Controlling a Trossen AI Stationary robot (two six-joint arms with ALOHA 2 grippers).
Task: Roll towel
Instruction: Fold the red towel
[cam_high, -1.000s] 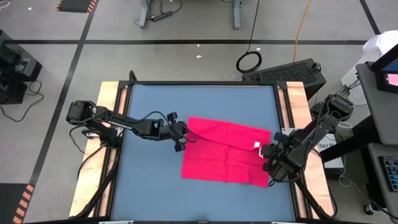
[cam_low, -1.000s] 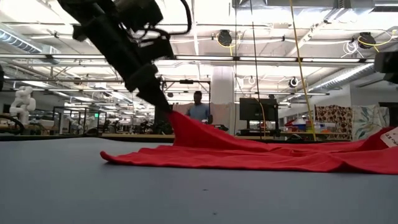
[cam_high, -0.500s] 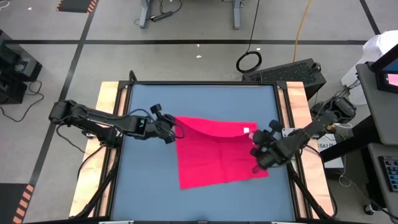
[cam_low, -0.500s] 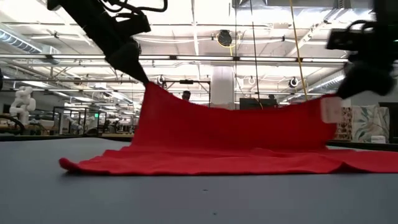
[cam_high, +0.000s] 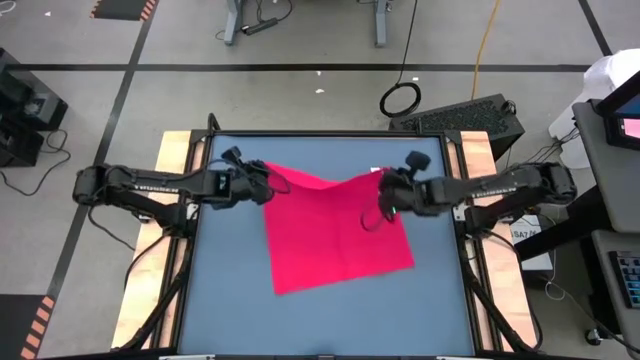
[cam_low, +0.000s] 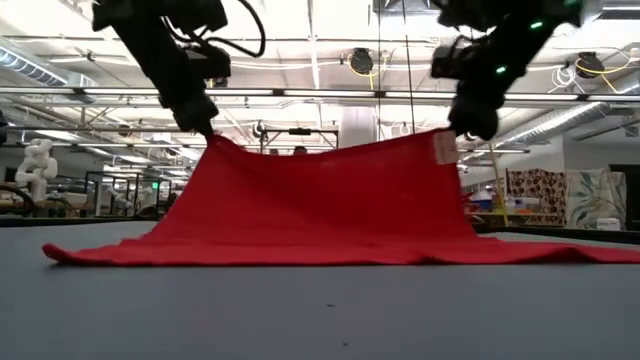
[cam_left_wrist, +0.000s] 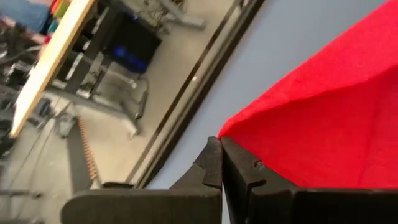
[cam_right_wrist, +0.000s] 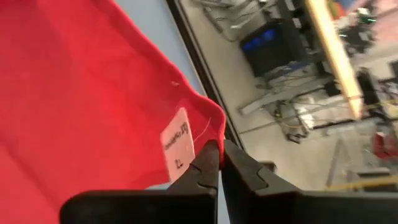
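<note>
The red-pink towel is held up by its two far corners, and its near part lies on the blue table. My left gripper is shut on the far left corner, my right gripper is shut on the far right corner. A small white tag hangs beside the right gripper's fingers. The top edge sags a little between the two grippers. My left gripper pinches the towel's far left corner between its two fingers, slanting down from the table's left. The corner is lifted clear and the cloth hangs from it down to the table. My right gripper pinches the far right corner between its two fingers, next to the white tag, slanting down from the table's right. That corner is lifted too, and the cloth between the grippers is nearly taut.
Wooden side rails border the blue table top on the left and right. Bare table lies near and far of the towel. Beyond the table are the room's floor, desks and equipment.
Both grippers have risen and gone toward the table's far edge, the right one farther and swinging in from the near right. The towel's far edge has been lifted from having only its left corner raised into a hanging sheet. The whole cloth has slid toward the left, its near part staying on the table.
</note>
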